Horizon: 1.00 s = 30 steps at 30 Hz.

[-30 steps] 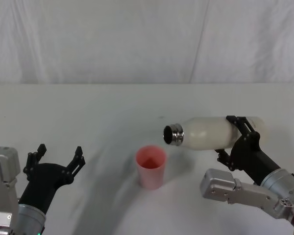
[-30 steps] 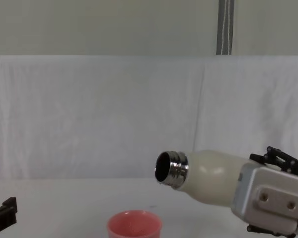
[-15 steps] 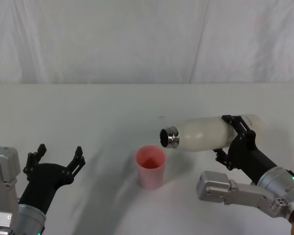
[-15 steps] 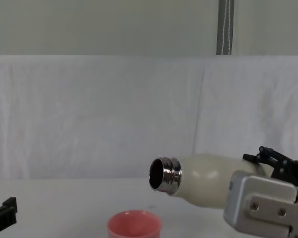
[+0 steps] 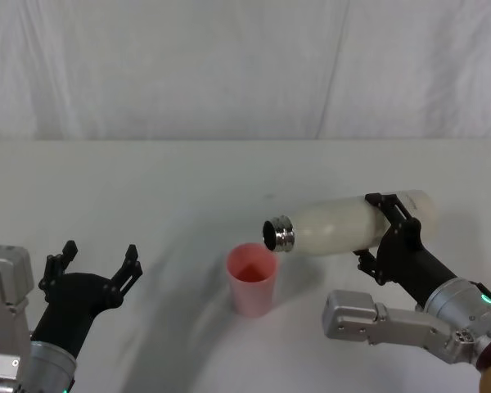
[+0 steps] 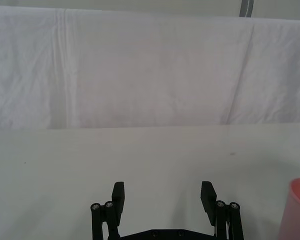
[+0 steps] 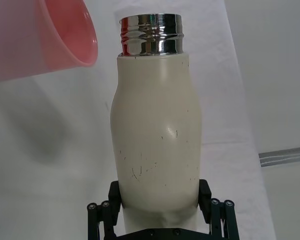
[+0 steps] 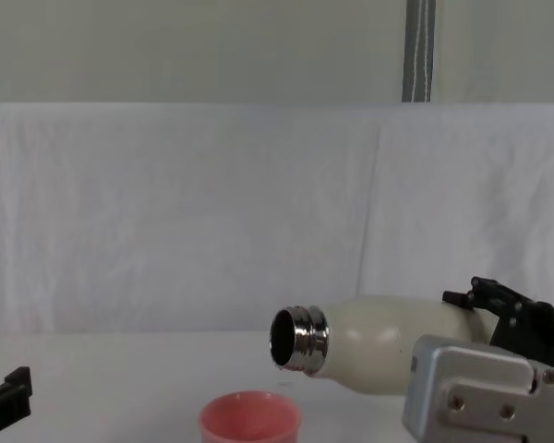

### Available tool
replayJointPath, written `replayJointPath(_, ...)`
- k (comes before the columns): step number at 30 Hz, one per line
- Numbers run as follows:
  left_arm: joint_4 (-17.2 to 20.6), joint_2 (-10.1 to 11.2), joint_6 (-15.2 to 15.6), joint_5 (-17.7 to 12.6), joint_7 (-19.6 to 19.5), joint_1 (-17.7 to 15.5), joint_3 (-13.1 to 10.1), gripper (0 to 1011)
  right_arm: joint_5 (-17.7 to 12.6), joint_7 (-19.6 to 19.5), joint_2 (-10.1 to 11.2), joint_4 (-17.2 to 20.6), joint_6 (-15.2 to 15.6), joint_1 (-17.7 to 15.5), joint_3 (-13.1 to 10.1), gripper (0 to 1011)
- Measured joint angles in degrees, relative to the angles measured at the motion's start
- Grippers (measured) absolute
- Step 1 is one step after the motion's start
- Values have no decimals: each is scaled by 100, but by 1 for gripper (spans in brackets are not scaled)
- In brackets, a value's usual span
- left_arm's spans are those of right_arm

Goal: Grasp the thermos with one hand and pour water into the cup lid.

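Head view: white table point(image 5: 147, 188) with a white cloth backdrop point(image 5: 229, 65) at the far edge, loads of free room on the left. The right gripper point(image 5: 382, 237) is clamped round the thermos point(image 5: 344, 225), tipped nearly flat, steel neck just above and right of the cup lid point(image 5: 251, 278). The left gripper point(image 5: 94, 266) sits near-left, spread wide and holding nothing.

Left wrist view: bare tabletop ahead, cup lid cut off at the frame edge.

Right wrist view: the gripper's fingers point(image 7: 205, 195) hug the thermos base.

Chest view: the neck hangs over the cup lid, whose lower part is cut off.

1. The thermos point(image 7: 156, 150) has a matt cream body with fine dark scuffs, and a glossy, threaded steel neck (mirror-bright).
2. The cup lid point(image 5: 252, 279) beneath that neck looks like smooth, matt pink plastic.
3. The right gripper point(image 7: 160, 206) is matt black.
4. The backdrop cloth point(image 8: 185, 212) is creased.
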<state>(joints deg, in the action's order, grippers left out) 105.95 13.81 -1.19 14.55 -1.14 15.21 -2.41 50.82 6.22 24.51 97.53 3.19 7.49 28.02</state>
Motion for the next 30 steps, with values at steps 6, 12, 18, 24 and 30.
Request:
replayJointPath(6,0,0,0,0,0,0,0,1001,42,-9,-1,-40,15,27,44,950)
replayJointPath(12,0,0,0,0,0,0,0,1001,98,-27,0,-77,31,55,87,950)
replayJointPath(18,0,0,0,0,0,0,0,1001,161,-33,8,-103,52,90,131,950)
replayJointPath(24,0,0,0,0,0,0,0,1001,217,-47,13,-131,73,113,162,950)
replayJointPath(30,0,0,0,0,0,0,0,1001,291,-74,21,-160,117,153,178,950)
